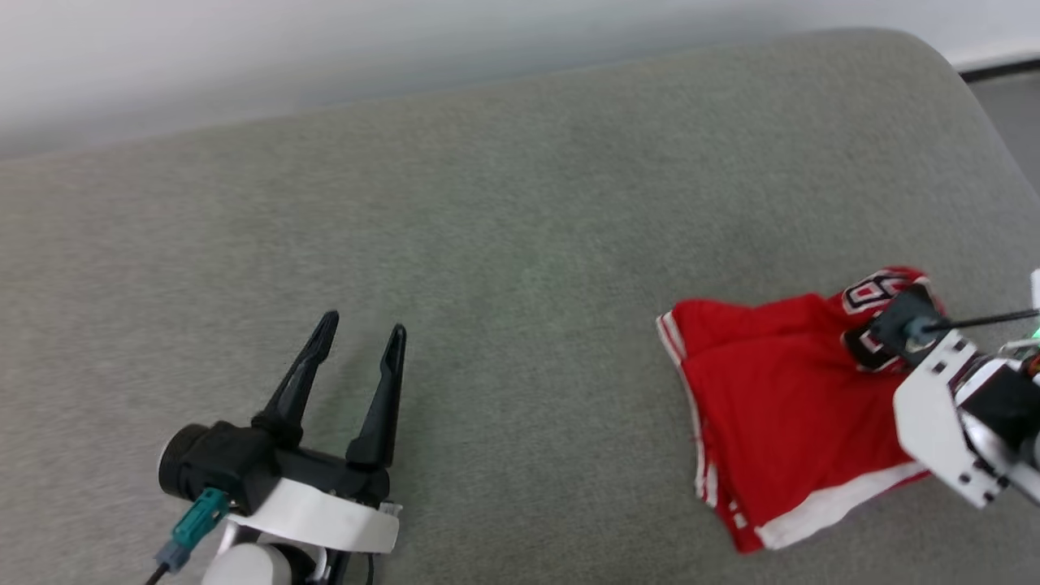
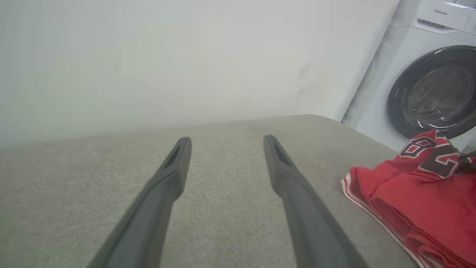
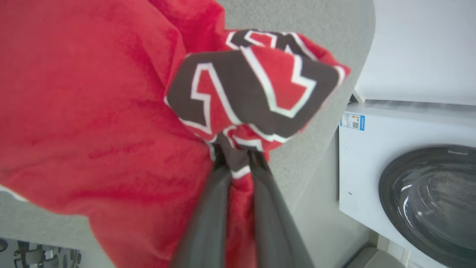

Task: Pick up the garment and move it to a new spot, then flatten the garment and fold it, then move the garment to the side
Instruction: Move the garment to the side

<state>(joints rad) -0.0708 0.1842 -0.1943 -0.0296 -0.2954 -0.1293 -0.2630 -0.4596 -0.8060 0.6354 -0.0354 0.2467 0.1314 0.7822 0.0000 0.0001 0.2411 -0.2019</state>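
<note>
1. Two claws show: the left claw (image 1: pixel 363 323) is spread wide over the bare grey padded surface (image 1: pixel 520 203).
2. Pressed together, the right claw (image 3: pixel 238 163) pinches a bunch of the red shirt (image 1: pixel 780 406) at its black lettering.
3. Crumpled, the red shirt lies at the surface's right end, near a washing machine (image 2: pixel 427 85).

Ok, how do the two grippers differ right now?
The left gripper is open, fingers spread, holding nothing; the right gripper is shut on the garment, pinching its lettered part. The left is over bare grey surface; the right is at the garment by the surface's right end. Both have long dark fingers.
</note>
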